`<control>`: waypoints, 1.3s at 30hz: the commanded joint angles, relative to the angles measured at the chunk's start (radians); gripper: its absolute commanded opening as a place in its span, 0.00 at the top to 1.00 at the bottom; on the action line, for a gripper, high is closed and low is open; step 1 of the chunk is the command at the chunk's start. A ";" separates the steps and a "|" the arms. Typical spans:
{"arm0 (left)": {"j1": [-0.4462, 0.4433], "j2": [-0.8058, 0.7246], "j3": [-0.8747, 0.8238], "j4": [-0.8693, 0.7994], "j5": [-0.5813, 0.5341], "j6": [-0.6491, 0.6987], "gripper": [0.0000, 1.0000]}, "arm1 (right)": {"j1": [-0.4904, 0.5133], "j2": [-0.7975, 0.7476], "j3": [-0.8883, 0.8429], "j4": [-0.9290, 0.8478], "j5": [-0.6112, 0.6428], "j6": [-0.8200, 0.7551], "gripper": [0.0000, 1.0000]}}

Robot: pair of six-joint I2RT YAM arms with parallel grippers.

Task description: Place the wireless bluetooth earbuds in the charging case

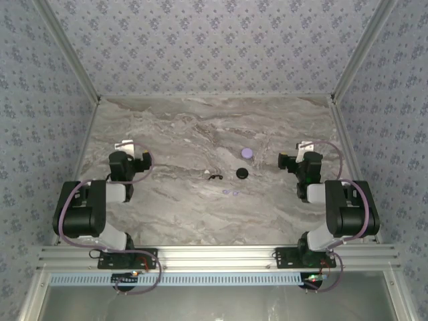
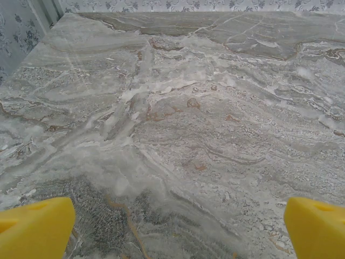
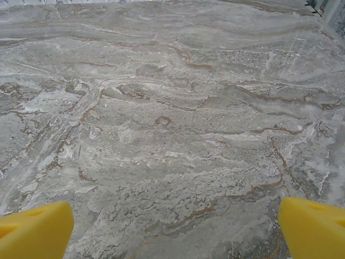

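Two tiny pale-lilac earbuds (image 1: 231, 192) lie side by side on the marble table, near its middle. Just beyond them sit a round black disc (image 1: 241, 173) and a round lilac disc (image 1: 247, 152); which of them is the charging case I cannot tell. My left gripper (image 1: 127, 148) hovers far to the left of them. It is open (image 2: 178, 232), with bare marble between its yellow fingertips (image 2: 35, 226). My right gripper (image 1: 304, 148) stands off to their right, open as well (image 3: 175, 232), with nothing between its yellow fingertips (image 3: 312, 226).
A small black curved piece (image 1: 214, 177) lies left of the black disc. Patterned walls enclose the table (image 1: 167, 127) at the back and both sides. The aluminium rail (image 1: 214, 254) with the arm bases runs along the near edge.
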 commanded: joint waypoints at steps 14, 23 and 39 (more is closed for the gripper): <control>0.002 0.003 0.016 0.000 0.005 -0.012 0.01 | -0.006 -0.001 0.018 -0.005 -0.003 -0.014 0.00; 0.001 -0.005 0.019 -0.007 0.004 -0.011 0.01 | -0.008 -0.013 0.024 -0.024 0.012 -0.007 0.00; -0.026 -0.483 0.171 -0.755 -0.006 -0.248 0.01 | 0.019 -0.121 0.424 -0.901 0.023 0.213 0.00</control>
